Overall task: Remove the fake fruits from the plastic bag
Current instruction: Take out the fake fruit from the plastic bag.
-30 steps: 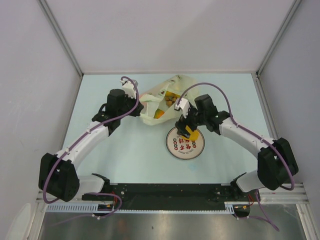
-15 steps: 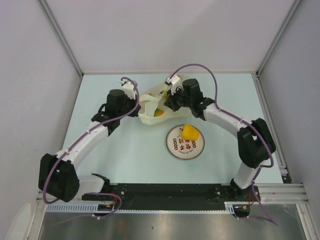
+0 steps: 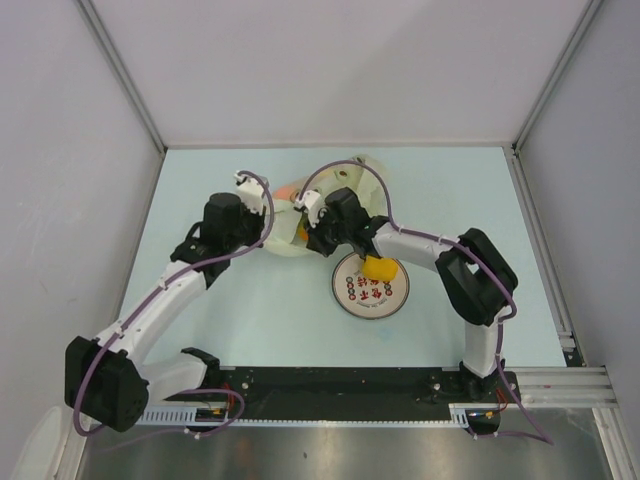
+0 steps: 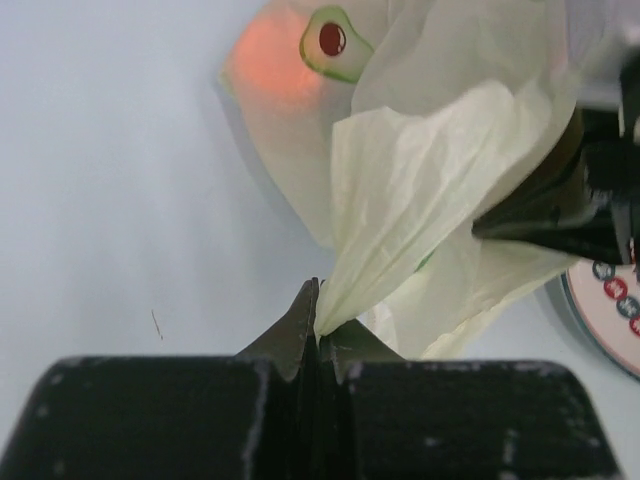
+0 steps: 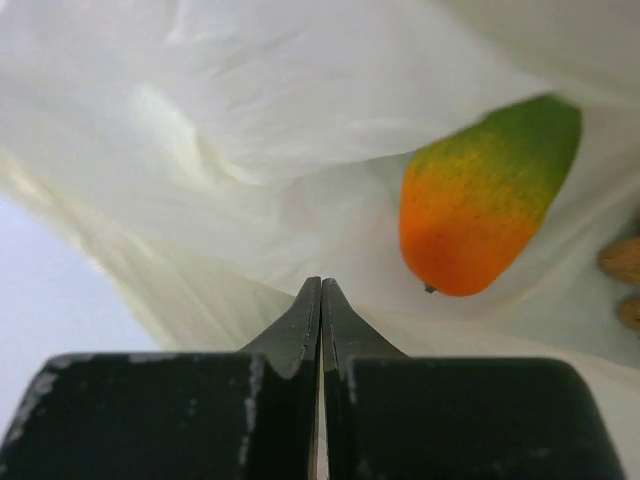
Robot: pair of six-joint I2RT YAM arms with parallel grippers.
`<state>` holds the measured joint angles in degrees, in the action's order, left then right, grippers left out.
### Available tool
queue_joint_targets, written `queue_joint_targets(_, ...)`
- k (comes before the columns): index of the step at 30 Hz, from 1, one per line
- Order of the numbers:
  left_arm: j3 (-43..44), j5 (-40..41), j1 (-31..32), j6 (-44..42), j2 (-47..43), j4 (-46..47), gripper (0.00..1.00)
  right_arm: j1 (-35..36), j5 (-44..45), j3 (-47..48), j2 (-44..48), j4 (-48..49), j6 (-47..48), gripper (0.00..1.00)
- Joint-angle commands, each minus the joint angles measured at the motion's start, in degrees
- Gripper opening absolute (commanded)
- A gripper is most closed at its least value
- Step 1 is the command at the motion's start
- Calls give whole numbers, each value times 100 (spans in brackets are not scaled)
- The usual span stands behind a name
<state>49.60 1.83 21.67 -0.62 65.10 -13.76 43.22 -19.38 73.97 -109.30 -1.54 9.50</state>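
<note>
The plastic bag (image 3: 352, 172) lies crumpled at the back of the table, between both grippers. My left gripper (image 4: 322, 322) is shut on a fold of the plastic bag (image 4: 430, 180) and holds it up. My right gripper (image 5: 321, 288) is shut inside the bag, its tips against the film, with nothing seen between them. A green-and-orange mango (image 5: 480, 200) lies just right of those tips, and brown pieces (image 5: 622, 260) show at the edge. An orange glow (image 4: 270, 70) shows through the film. A yellow fruit (image 3: 378, 268) sits on the plate (image 3: 352, 295).
The round white plate with red and green marks lies just in front of the bag, under the right forearm (image 3: 420, 245). Grey walls close the table on the left, back and right. The right gripper's black body (image 4: 560, 215) crosses the left wrist view.
My right gripper left the yellow fruit on the plate, swung back and left into the bag, and shut. My left gripper pulled its fold of the bag slightly left and nearer.
</note>
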Motion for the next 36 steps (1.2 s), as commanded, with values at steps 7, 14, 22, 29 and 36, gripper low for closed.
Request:
queue_joint_targets(7, -329, -473, -23, -140, -270, -118, 0, -33, 785, 275, -144, 980, 0, 5)
queue_joint_targets(14, -223, -481, -23, -140, -279, -162, 0, 11, 1454, 573, -610, 1156, -71, 79)
queue_joint_targets(22, -188, -587, -23, -96, -244, -92, 0, -33, 1806, 1013, -1260, 1094, -203, 100)
queue_joint_targets(29, -170, -596, -40, -78, -191, -22, 0, -77, 1657, 1189, -1454, 1112, -203, 90)
queue_joint_targets(36, -188, -631, -128, 27, -94, 154, 0, -165, 963, 1242, -1288, 857, -18, 53)
